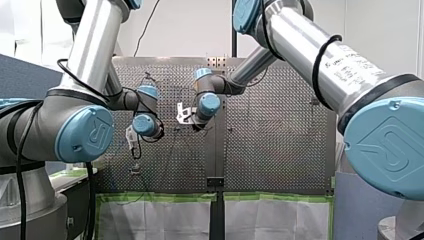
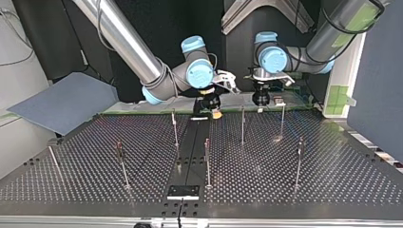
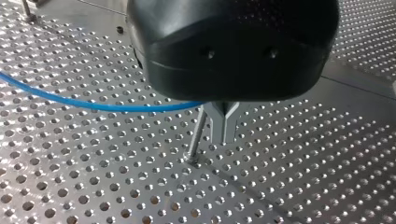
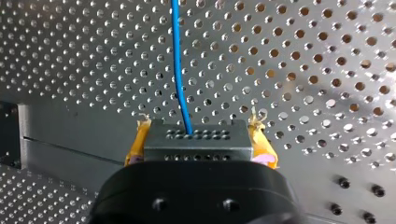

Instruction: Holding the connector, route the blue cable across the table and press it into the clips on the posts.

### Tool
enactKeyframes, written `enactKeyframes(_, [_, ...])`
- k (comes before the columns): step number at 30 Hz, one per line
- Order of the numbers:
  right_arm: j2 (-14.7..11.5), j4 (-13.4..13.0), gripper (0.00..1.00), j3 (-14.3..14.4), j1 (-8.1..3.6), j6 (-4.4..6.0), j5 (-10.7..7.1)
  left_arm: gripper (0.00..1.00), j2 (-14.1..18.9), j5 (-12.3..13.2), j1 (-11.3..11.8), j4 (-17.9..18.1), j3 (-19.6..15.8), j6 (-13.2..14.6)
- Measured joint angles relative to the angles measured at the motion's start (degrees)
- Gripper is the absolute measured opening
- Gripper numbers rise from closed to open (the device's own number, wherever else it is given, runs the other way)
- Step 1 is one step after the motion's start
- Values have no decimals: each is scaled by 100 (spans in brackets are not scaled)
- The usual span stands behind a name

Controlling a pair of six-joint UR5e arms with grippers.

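Right gripper (image 4: pixel 200 135): yellow pads clamped on connector (image 4: pixel 219 144), cable (image 4: pixel 180 70) exiting. Left gripper (image 3: pixel 224 126): fingers together, pinching cable.

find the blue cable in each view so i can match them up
Front view: cannot be made out on the perforated table.
Top view: cannot be made out either.
Left wrist view: blue cable runs across the table into my left hand.
Right wrist view: blue cable leaves the connector in my right hand, running straight ahead.
Shared landmark: the perforated table.
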Motion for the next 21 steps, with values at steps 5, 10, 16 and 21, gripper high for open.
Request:
enactKeyframes(5, [75, -7, 0, -1, -54, 24, -16, 0, -5, 86, 48, 15, 37, -8])
enactKeyframes(10, [104, -25, 0, -5, -136, 45, -42, 0, -6, 181, 100, 75, 47, -60])
enactKeyframes(16, [108, -39, 0, -8, -195, 69, -70, 0, -121, 243, 132, 30, 201, -119])
enactKeyframes(21, [108, -53, 0, -8, -273, 129, -157, 0, -370, 266, 150, -69, 459, -168])
